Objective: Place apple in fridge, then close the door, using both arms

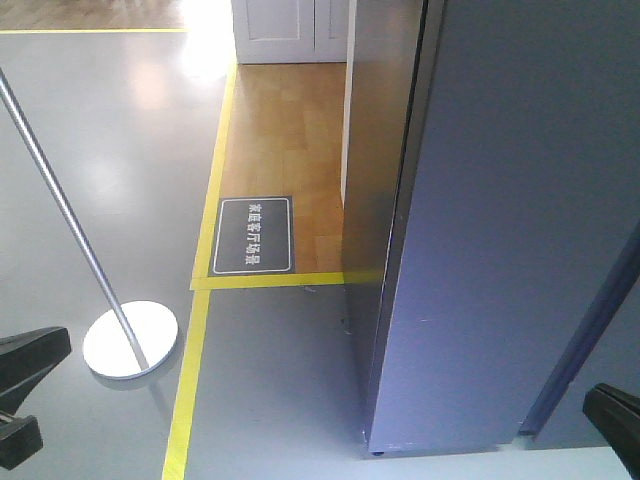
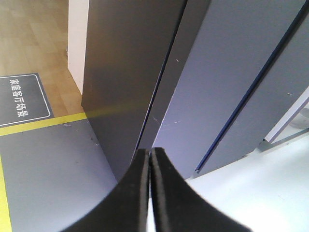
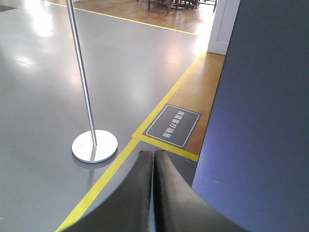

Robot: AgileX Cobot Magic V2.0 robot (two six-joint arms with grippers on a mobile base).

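The fridge (image 1: pixel 375 150) stands at the right as a tall dark grey cabinet. Its door (image 1: pixel 500 250) lies flat against it, with only a thin dark seam between them. A blue strip (image 2: pixel 251 87) runs down the door's front. The apple is out of view. My left gripper (image 2: pixel 149 152) is shut with nothing in it, well to the left of the fridge. My right gripper (image 3: pixel 153 153) is also shut and empty, in front of the fridge (image 3: pixel 260 121). In the front view the grippers show only as dark parts at the bottom corners.
A metal stanchion pole with a round base (image 1: pixel 130 340) stands on the grey floor at the left. Yellow tape lines (image 1: pixel 190 380) border a wooden floor with a dark sign mat (image 1: pixel 253 235). White cupboard doors (image 1: pixel 290 30) are at the back.
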